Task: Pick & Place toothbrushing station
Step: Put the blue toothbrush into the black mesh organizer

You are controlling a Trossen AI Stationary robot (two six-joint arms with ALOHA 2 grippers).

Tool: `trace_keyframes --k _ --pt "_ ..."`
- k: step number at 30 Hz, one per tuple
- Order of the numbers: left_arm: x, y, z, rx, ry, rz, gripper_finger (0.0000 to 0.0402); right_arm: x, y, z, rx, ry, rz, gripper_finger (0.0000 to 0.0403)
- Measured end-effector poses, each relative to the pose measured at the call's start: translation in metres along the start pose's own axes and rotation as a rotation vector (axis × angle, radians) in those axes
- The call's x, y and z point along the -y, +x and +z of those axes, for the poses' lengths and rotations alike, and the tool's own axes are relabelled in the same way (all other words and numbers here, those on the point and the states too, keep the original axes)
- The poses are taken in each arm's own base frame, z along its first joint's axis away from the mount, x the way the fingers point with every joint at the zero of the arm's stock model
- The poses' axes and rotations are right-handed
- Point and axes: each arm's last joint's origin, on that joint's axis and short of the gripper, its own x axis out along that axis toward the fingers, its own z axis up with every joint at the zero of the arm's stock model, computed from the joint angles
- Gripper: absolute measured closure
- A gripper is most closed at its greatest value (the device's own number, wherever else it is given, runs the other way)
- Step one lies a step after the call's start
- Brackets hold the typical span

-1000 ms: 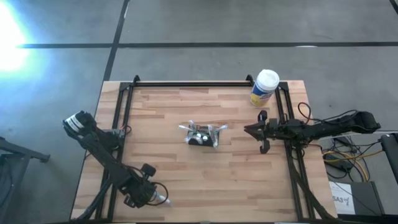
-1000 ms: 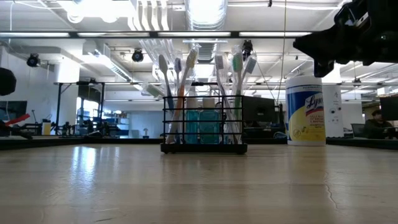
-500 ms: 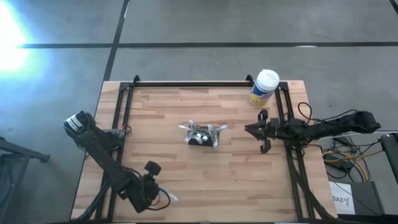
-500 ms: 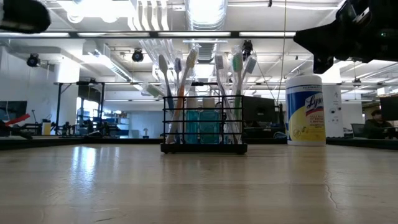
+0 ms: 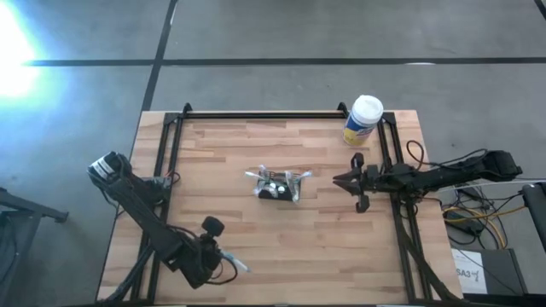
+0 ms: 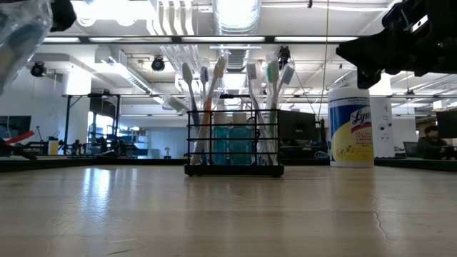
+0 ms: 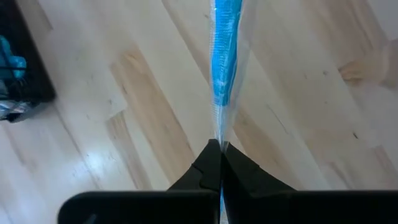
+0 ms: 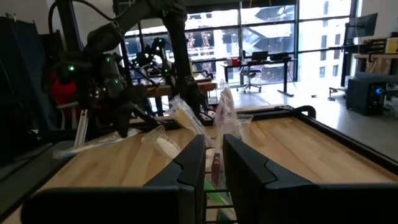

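Clearly, our left gripper (image 7: 220, 151) is clenched on the thin end of a blue toothbrush (image 7: 225, 56) sealed in a clear, crinkly wrapper; that slick film could slip from our pinch or snag on the wire rim. Well ahead of it stands the toothbrushing station (image 5: 275, 186), a black mesh box bristling with brushes. Our right gripper (image 5: 343, 181) hovers just beside the box, fingers narrowly parted, holding nothing.

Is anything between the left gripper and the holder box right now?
Nothing visible: bare wood lies between the left gripper, shut on a wrapped toothbrush, and the holder box. The wipes canister stands off at the far right corner.
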Motion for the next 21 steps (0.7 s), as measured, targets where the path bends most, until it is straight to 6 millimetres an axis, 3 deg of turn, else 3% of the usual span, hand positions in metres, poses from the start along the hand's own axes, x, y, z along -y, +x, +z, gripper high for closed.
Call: trace_keyframes --k 9,15,21 --pt "-0.016 -0.026 0.026 0.103 0.037 0.1 0.0401 -0.002 0.005 -0.001 -0.035 0.016 0.034 0.0349" --pt "-0.031 -0.049 0.04 0.146 0.055 0.178 0.0401 -0.004 0.018 0.011 -0.025 0.013 0.035 0.0344" --pt "-0.032 -0.056 0.044 0.165 0.073 0.178 0.0401 -0.009 0.036 0.027 -0.03 -0.025 0.054 0.0311"
